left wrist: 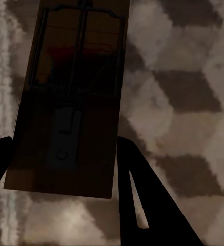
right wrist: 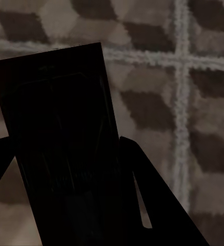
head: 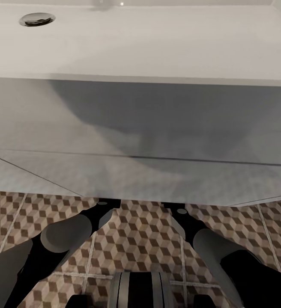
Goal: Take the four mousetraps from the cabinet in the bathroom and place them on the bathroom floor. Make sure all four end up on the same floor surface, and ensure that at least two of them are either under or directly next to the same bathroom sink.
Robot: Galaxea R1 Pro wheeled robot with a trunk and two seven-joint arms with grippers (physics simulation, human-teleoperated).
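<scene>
Looking down from the head camera, both arms reach forward and slip out of sight under the sink (head: 140, 47), its wide white basin and vanity front taking up the upper half of that view. Nearest us, the robot's own dark base sits at the bottom edge, then the left arm (head: 67, 235) and the right arm (head: 217, 248), then the cube-patterned bathroom floor (head: 144, 231) running in beneath the vanity. Up on the basin, a chrome drain (head: 37, 19) sits far off toward the left corner.

Down at the left wrist: the left gripper (left wrist: 60, 154) has a mousetrap (left wrist: 70, 97) between its dark fingers (left wrist: 142, 200), jaws set narrow, one finger at each long edge of the tan plate. Red spot and metal bar are plain to see, patterned tile behind it.

Over to the right wrist: the right gripper (right wrist: 65, 159) likewise has a second mousetrap (right wrist: 60, 133) between its fingers (right wrist: 153, 205), closed in tight against the plate's sides. This one is deep in shadow, its details barely readable, with tile and pale grout lines beyond it.
</scene>
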